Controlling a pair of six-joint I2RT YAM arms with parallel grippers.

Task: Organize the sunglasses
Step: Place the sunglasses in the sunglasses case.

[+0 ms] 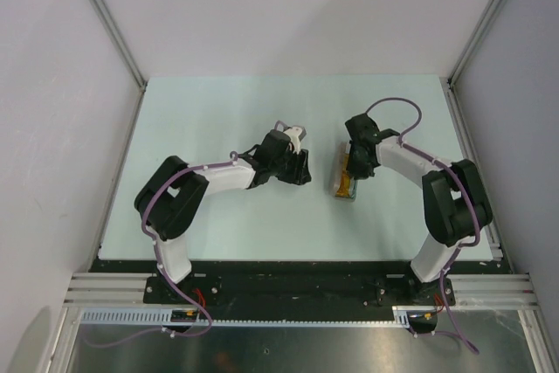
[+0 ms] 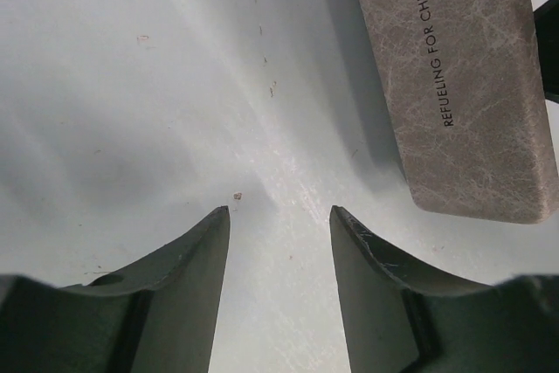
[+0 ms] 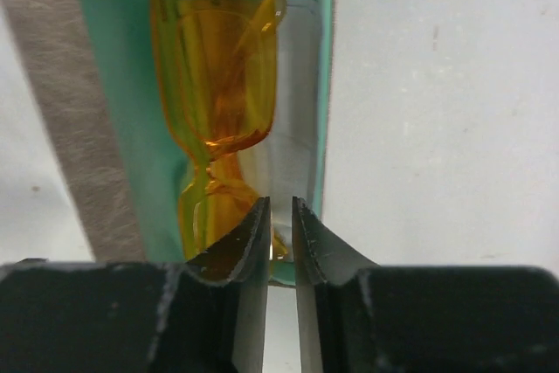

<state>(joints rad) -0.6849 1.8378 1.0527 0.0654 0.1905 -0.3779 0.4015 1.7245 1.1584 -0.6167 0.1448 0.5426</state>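
Translucent orange-yellow sunglasses [image 1: 341, 186] lie in the open grey-brown speckled oblong case [image 2: 463, 85].
From above, the right arm [image 1: 410, 159] hangs over them, mid pale green table [image 1: 218, 120]. Left wrist: the left gripper [image 2: 279, 209] is spread and empty, with the case ahead to its right. Right wrist: the right gripper [image 3: 281, 200] is nearly pressed together at the sunglasses' near end, teal lining [image 3: 109, 128] around them; pinching or not, I cannot tell.

The left arm [image 1: 218, 183] & right arm [image 1: 410, 161]: white tubes w/ fat black joints. A thin purple cable [image 1: 393, 101] runs along each. The left gripper [image 2: 279, 211] has dark, curved, smooth fingers [image 2: 179, 286], maybe grey-green. The right gripper [image 3: 279, 203] looks the same, w/ a blocky black body.
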